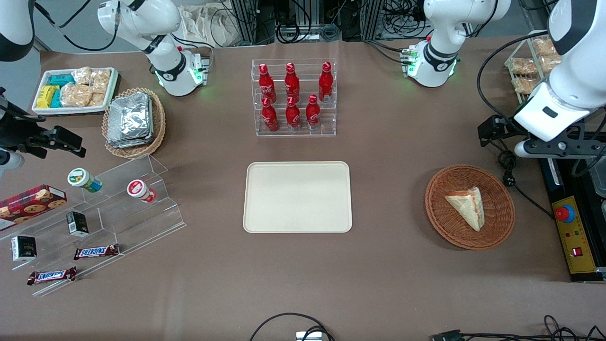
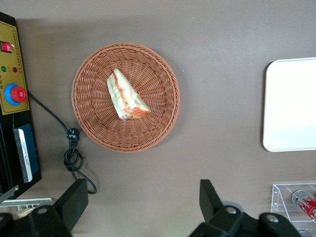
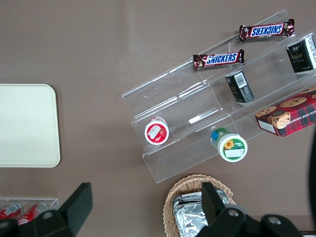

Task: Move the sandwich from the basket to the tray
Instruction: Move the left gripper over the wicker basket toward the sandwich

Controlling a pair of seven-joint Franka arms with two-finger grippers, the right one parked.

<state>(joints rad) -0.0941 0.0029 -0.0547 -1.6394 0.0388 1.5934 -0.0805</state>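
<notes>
Approach step: gripper high above basket, fingers spread wide, empty. Next: descend onto sandwich.

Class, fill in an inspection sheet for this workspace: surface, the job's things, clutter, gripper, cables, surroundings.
Surface: brown table, bare between tray and basket.
Job's things: sandwich lies in the basket; tray holds nothing.
Clutter: bottle rack, acrylic snack stand, foil-pack basket, all toward the parked arm's end or farther from the front camera.
Gripper: gripper open, raised above the table beside the basket.
Cables: black cable coiled beside the basket.
Surroundings: control box with red button.
</notes>
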